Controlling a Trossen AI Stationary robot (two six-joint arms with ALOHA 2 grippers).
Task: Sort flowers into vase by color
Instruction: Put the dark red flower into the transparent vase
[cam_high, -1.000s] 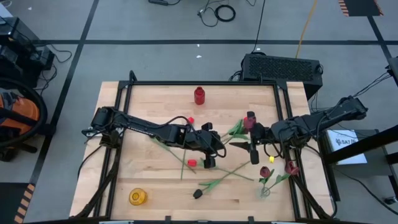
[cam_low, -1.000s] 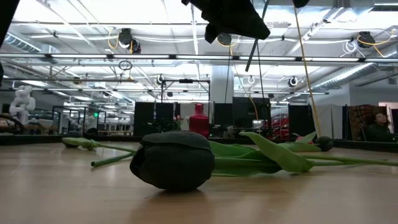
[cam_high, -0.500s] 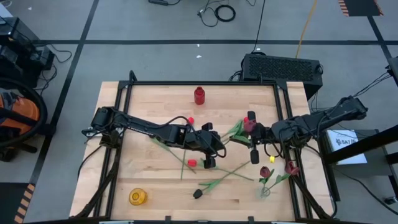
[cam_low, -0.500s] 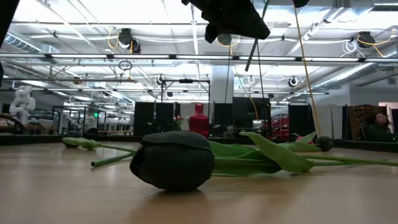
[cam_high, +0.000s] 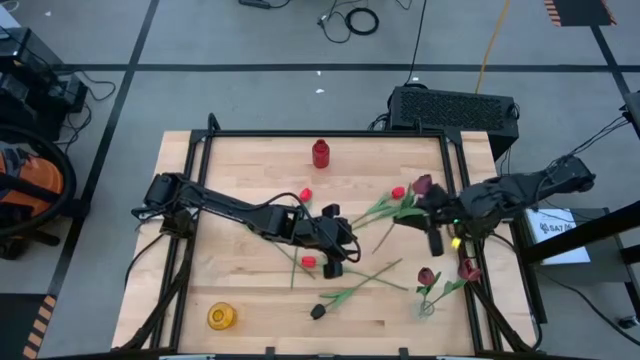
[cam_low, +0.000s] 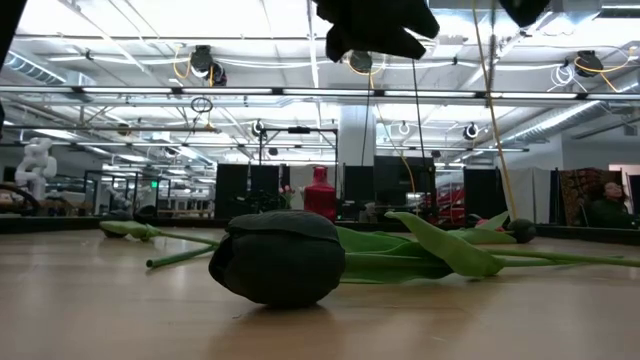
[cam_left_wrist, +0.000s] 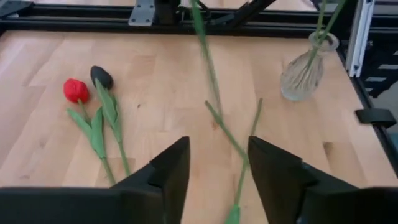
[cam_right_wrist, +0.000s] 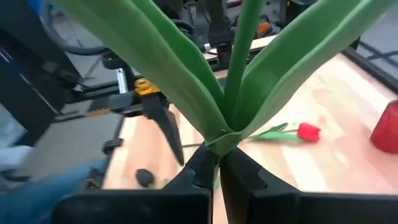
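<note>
While our left gripper (cam_high: 333, 262) hangs released mid-table over loose flowers (cam_high: 345, 292), we keep the right gripper (cam_high: 436, 240) clenched on its maroon tulip (cam_high: 422, 185) stem and should carry it clear of the lying stems to the glass vase (cam_high: 427, 308) near the front right corner.

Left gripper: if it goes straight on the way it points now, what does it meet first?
Probably the thin green stem hanging just ahead of the open left gripper; depth is unclear. The glass vase stands farther off, aside.
</note>
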